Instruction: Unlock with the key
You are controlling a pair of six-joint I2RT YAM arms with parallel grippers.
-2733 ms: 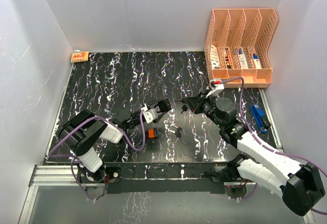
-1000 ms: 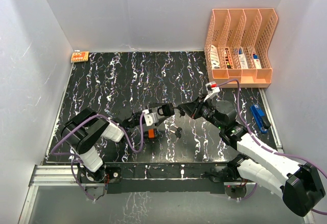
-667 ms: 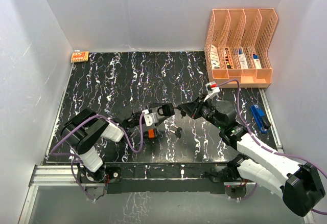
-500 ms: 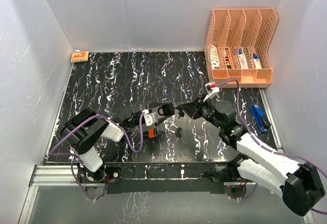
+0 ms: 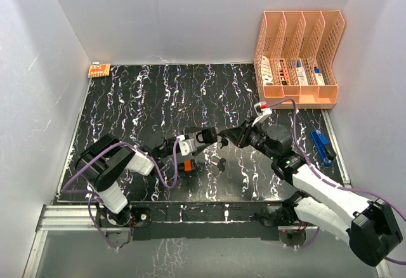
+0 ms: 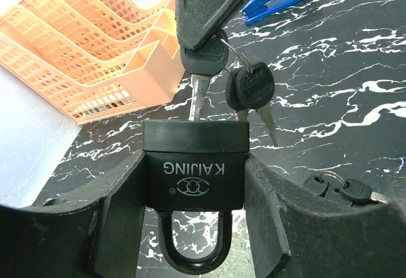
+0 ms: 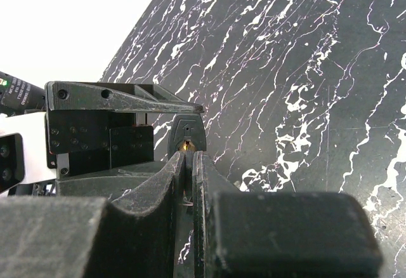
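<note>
The right gripper point(image 7: 188, 164) pinches the key point(image 6: 203, 59) — its blade in line with, perhaps entering, the padlock point(image 6: 193, 164) clamped by the left gripper point(image 6: 193, 192).

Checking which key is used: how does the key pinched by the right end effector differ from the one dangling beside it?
The pinched key is clamped in the right end effector; the dangling key hangs free beside it. The pinched key's blade points at the padlock; the dangling key's blade slants past its corner. Both have black heads and silver blades.
</note>
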